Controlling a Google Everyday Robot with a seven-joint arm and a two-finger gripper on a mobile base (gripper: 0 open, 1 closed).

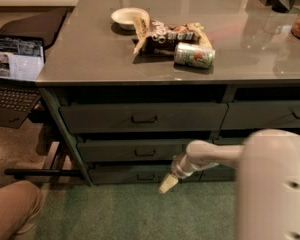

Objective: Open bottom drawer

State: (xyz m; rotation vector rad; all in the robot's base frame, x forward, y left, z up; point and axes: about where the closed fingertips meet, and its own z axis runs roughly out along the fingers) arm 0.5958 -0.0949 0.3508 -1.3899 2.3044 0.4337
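My pincer (pixel 169 181) hangs low before the desk (pixel 85 59), in front of the bottom drawer (pixel 115 174) and right of its centre pull. Above that drawer, in the same left stack, sit the middle drawer (pixel 110 151) and the top drawer (pixel 100 117). On the desk a bowl (pixel 127 17) lies behind a snack bag (pixel 165 34), with a can (pixel 194 55) just right of the bag and nearer me. A laptop (pixel 15 66) stands left of the desk
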